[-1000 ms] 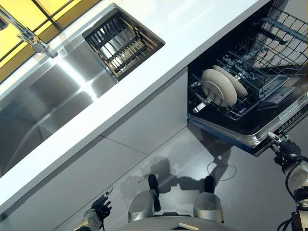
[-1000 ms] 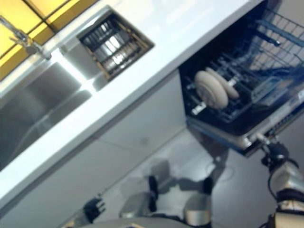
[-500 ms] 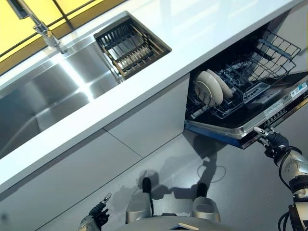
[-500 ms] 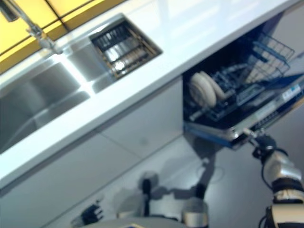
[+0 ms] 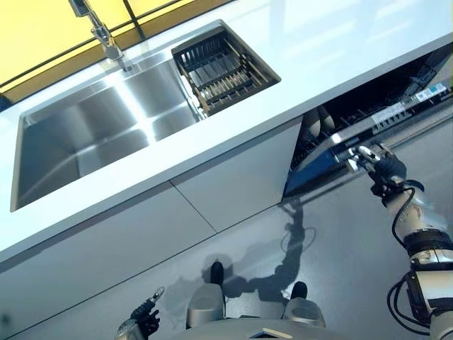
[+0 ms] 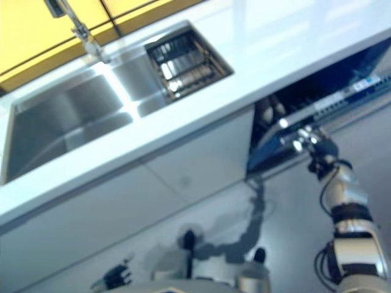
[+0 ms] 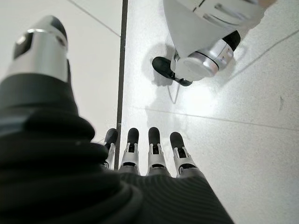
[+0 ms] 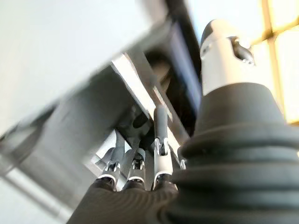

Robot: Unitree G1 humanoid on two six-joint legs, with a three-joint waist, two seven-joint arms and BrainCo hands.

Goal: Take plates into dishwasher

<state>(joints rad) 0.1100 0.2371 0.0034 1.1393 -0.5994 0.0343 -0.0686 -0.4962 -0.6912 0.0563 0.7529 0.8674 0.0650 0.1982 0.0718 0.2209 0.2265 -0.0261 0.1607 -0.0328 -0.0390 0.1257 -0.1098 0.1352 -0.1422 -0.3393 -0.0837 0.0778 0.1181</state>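
The dishwasher door (image 5: 368,131) stands almost shut, with only a narrow gap left under the white counter. Through that gap, two pale plates (image 5: 312,125) stand upright in the lower rack, mostly hidden. My right hand (image 5: 377,165) is at the door's outer edge, its straight fingers (image 8: 159,122) pressed against the edge and holding nothing. My left hand (image 5: 142,317) hangs low at the lower left, away from the dishwasher. Its fingers (image 7: 155,148) are straight and empty above the floor.
A steel sink (image 5: 92,134) with a tap (image 5: 99,34) is set in the white counter (image 5: 333,49). A dark drain rack (image 5: 223,67) sits at the sink's right end. Grey cabinet fronts (image 5: 233,180) run to the left of the dishwasher.
The dishwasher door has swung up from lying open to almost shut, and my right hand has risen with its edge. The racks and plates are now mostly hidden. The camera has shifted.
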